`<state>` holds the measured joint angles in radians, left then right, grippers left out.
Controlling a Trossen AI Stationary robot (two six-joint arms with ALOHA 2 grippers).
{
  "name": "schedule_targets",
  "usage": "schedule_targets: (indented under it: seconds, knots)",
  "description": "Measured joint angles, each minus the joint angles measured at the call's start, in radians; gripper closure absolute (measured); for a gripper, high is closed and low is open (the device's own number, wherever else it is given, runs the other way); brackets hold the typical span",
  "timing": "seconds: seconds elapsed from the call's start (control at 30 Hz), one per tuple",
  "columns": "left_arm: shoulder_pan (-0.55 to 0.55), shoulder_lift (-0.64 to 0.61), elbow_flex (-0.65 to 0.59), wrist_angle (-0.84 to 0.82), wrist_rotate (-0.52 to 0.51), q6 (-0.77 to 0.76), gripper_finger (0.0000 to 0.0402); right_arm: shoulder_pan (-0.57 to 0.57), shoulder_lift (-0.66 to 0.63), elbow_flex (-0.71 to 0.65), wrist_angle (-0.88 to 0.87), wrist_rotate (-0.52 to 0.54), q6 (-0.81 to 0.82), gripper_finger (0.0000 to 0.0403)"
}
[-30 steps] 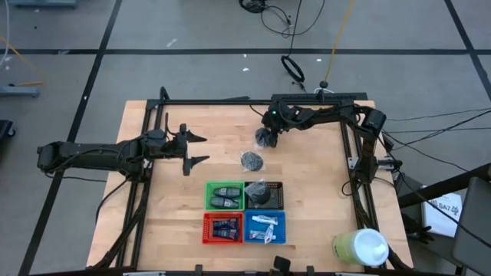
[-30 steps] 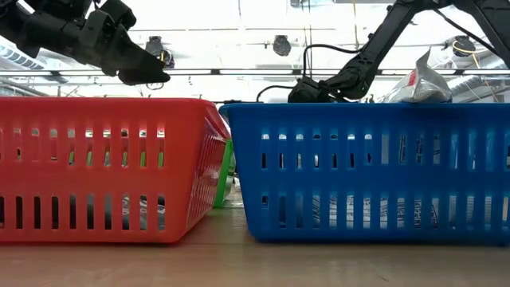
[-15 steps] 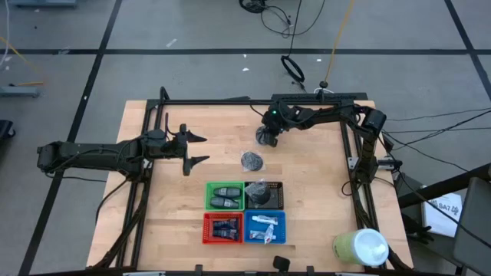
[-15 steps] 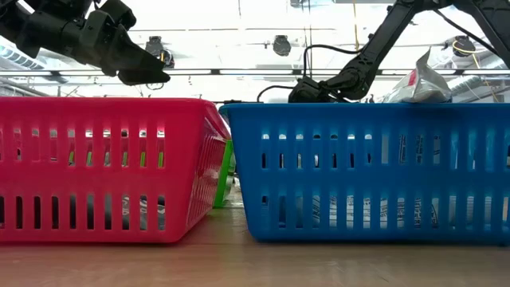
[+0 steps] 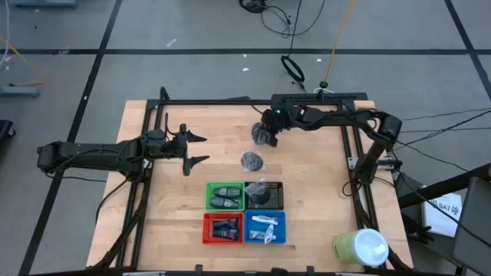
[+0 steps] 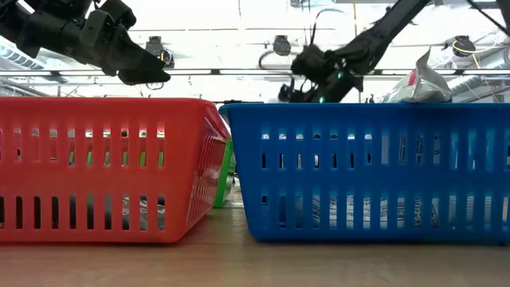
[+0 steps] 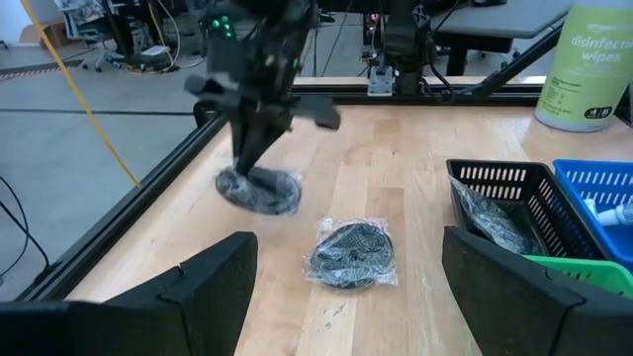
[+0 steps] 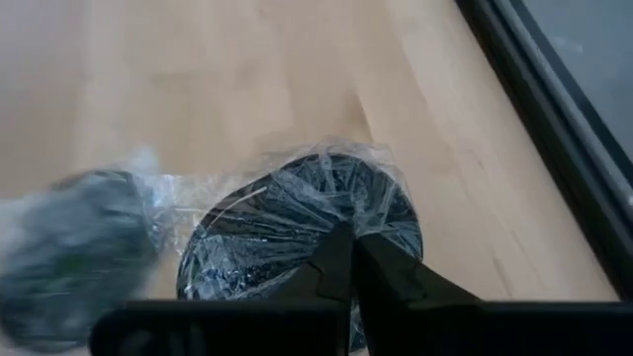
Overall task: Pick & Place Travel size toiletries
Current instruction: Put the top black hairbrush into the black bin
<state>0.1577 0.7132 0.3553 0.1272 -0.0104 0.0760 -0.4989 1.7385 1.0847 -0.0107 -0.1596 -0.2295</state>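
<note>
The right gripper point(image 8: 348, 259) is pinched fully closed on the plastic wrap of a dark mesh puff point(image 8: 297, 237), on the far side of the black tray point(image 5: 265, 195) and well apart from it. In the left wrist view the wrapped puff hangs under the fingers, seemingly just clear of the wood, though motion blur makes that hard to confirm. A second wrapped puff point(image 5: 251, 161) lies between the held one and the black tray.

The hold is on thin film, not on the puff itself, so the carry should be smooth and unhurried to keep the wrap from slipping. Lift high enough to pass over the second puff and the tray wall, then release low inside the black tray, which already holds a wrapped item.

The left gripper point(image 5: 193, 148) waits wide open and empty, beyond the green tray point(image 5: 225, 196).
</note>
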Motion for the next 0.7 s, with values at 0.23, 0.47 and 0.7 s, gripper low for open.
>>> schedule_targets:
  seconds: [0.23, 0.47, 0.7]
  knots:
    - [0.0, 0.0, 0.0, 0.001, 0.0, -0.006, 0.0091, 0.106, -0.12, -0.019, -0.045, -0.002, -0.024, 0.0402]
    - [0.0, 0.0, 0.0, 0.001, 0.0, -0.006, 0.0091, 0.242, -0.219, -0.1, -0.028, -0.002, -0.017, 0.0402]
    - [-0.001, 0.0, 0.0, 0.002, 0.0, -0.006, 0.0091, 0.376, -0.26, -0.205, 0.017, -0.003, -0.018, 0.0403]
